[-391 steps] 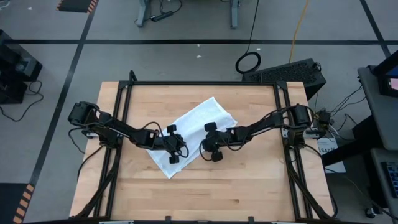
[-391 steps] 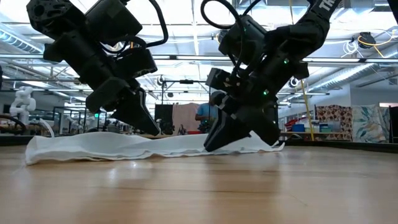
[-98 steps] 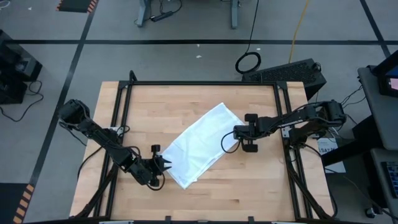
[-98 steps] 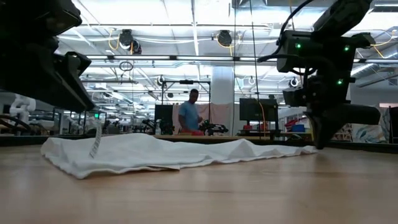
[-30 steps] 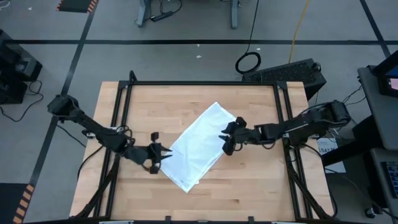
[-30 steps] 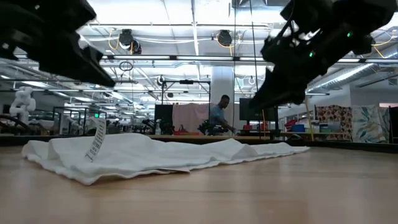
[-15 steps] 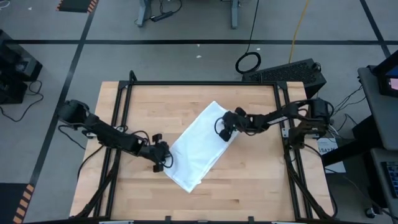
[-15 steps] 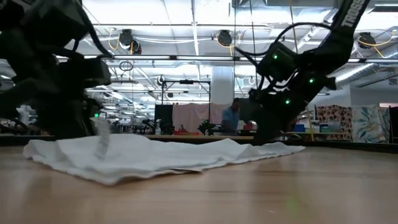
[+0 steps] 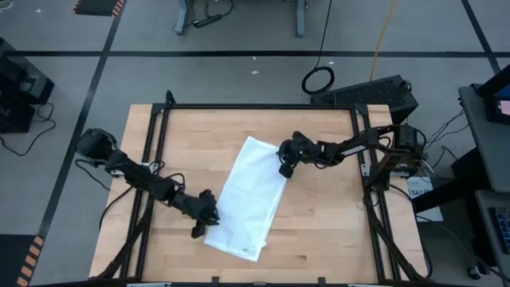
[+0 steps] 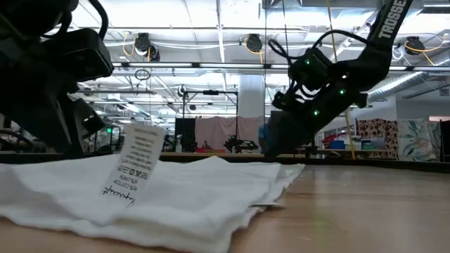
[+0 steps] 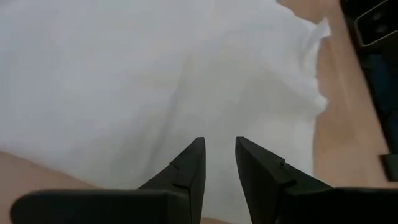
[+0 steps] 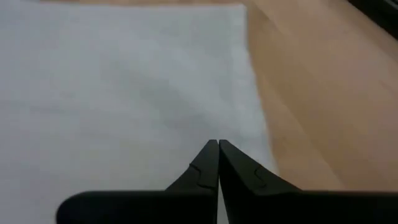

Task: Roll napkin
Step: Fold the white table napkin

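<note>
Comparing with half a second ago, we see the napkin (image 9: 249,198) swung steeper across the surface (image 9: 319,231), nearer the front. Our left gripper (image 9: 206,217) sits at its lower left edge, jaws slightly apart, gripping nothing. Our right gripper (image 9: 284,165) rests at its upper right edge, jaws closed and empty.

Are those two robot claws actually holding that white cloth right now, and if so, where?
The right gripper, jaws shut, is empty, just over the napkin near its long right edge, toward the far end. The left gripper sits at the near left edge, jaws slightly apart; any hold is unclear.
</note>
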